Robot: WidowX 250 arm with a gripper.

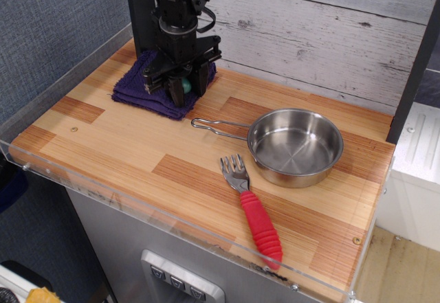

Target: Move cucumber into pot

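counter (124, 145): wooden, all items carried | gripper (180, 86): lowered onto purple cloth (137, 90) at back left, clenched around cucumber | pot (295, 145): seen right of centre, well apart from gripper, handle pointed left | fork (251, 203): red-handled, laid just before pot | cucumber (185, 84): teal, glimpsed between the fingers over the cloth

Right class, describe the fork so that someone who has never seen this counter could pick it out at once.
Start at the wooden countertop and find the shiny steel pot on its right side. Just in front of the pot, towards the counter's front edge, lies the fork, tines pointing back. Its fat bright red handle sets it apart: nothing else here is red.
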